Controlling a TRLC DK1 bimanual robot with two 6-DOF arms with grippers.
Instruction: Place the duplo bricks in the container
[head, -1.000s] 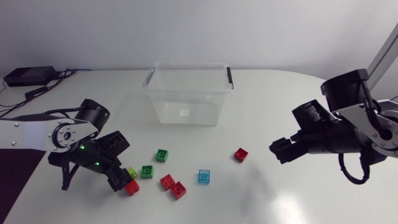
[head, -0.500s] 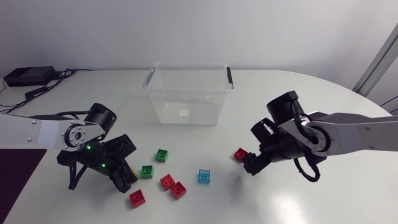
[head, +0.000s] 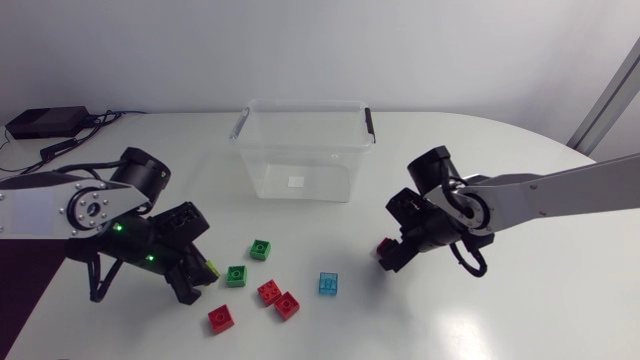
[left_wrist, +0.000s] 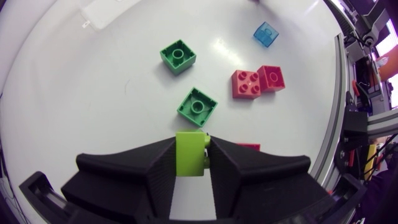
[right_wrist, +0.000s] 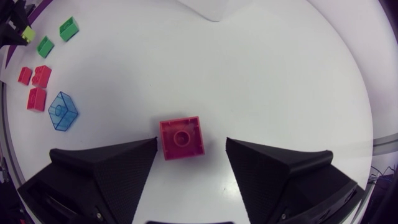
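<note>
Lime brick (left_wrist: 190, 152) gripped at lower left, red brick (right_wrist: 181, 138) straddled right of centre
The left jaws are closed on the lime brick from 2 sides; the right jaws are spread wide, with the red brick lying on the tabletop (head: 450, 150) between them. The clear container (head: 300, 165) is seen at upper centre; 2 green bricks (head: 260, 249) (head: 236, 275), 3 other red bricks (head: 268, 291) (head: 287, 304) (head: 222, 318) and 1 blue brick (head: 328, 283) are scattered at lower centre

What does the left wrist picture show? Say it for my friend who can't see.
The left pincer grips a lime brick between its fingers. Ahead on the white table lie two green bricks, two touching red bricks and, farthest, a blue brick.
</note>
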